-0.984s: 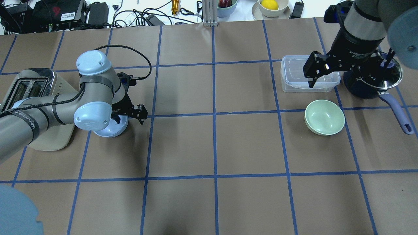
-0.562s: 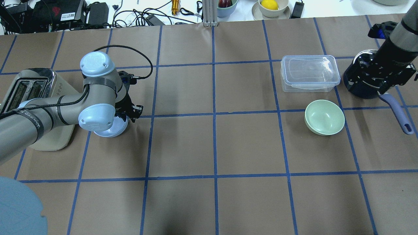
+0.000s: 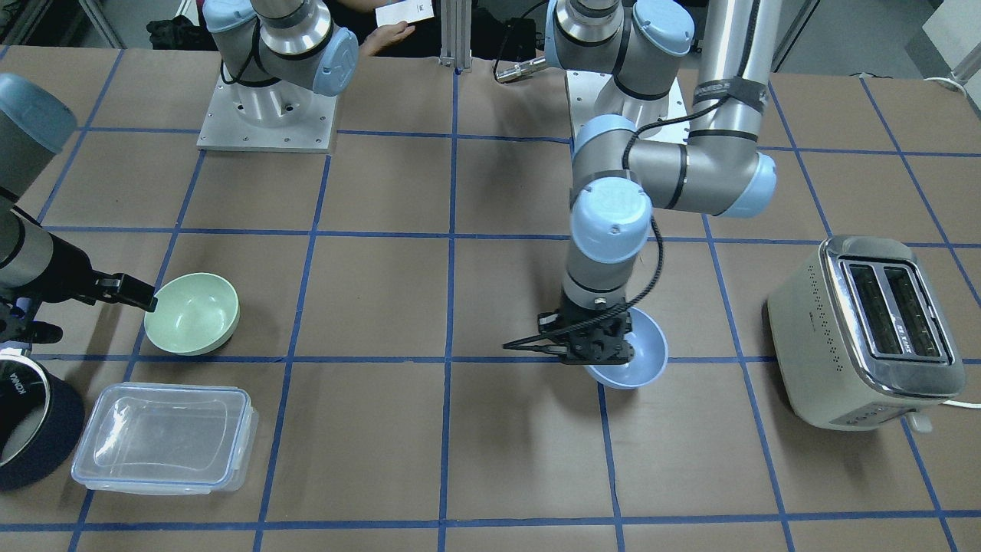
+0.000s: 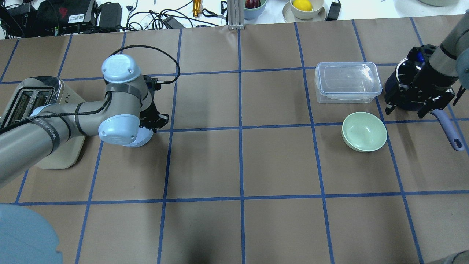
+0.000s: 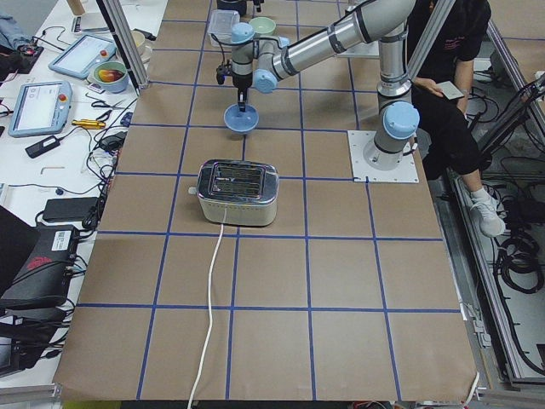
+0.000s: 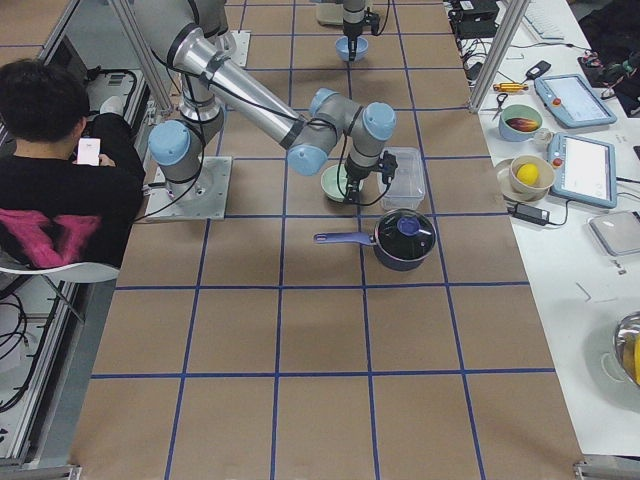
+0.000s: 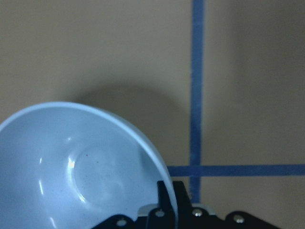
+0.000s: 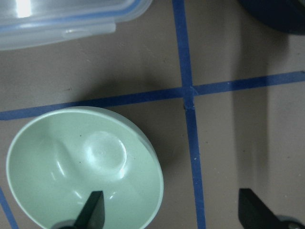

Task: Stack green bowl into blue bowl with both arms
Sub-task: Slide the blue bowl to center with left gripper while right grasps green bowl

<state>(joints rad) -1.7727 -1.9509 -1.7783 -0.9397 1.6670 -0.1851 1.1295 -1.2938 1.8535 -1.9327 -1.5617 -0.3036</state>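
The green bowl (image 4: pixel 364 132) sits upright on the table at the right; it also shows in the front view (image 3: pixel 191 314) and the right wrist view (image 8: pixel 86 167). My right gripper (image 4: pixel 405 110) hangs open above its right rim. In the right wrist view one fingertip (image 8: pixel 93 210) is over the bowl's inside and the other is outside it. The blue bowl (image 3: pixel 632 353) is tilted and held a little off the table. My left gripper (image 3: pixel 594 349) is shut on its rim, as the left wrist view (image 7: pixel 86 167) shows. My wrist mostly hides it in the overhead view (image 4: pixel 144 138).
A toaster (image 4: pixel 31 99) stands at the far left behind my left arm. A clear lidded container (image 4: pixel 346 82) lies just beyond the green bowl. A dark blue saucepan (image 4: pixel 447 128) with a lid stands right of it, under my right wrist.
My left arm has moved right with the blue bowl held in its gripper. My right gripper swung from over the container out to the saucepan, then came down toward the green bowl's right side.
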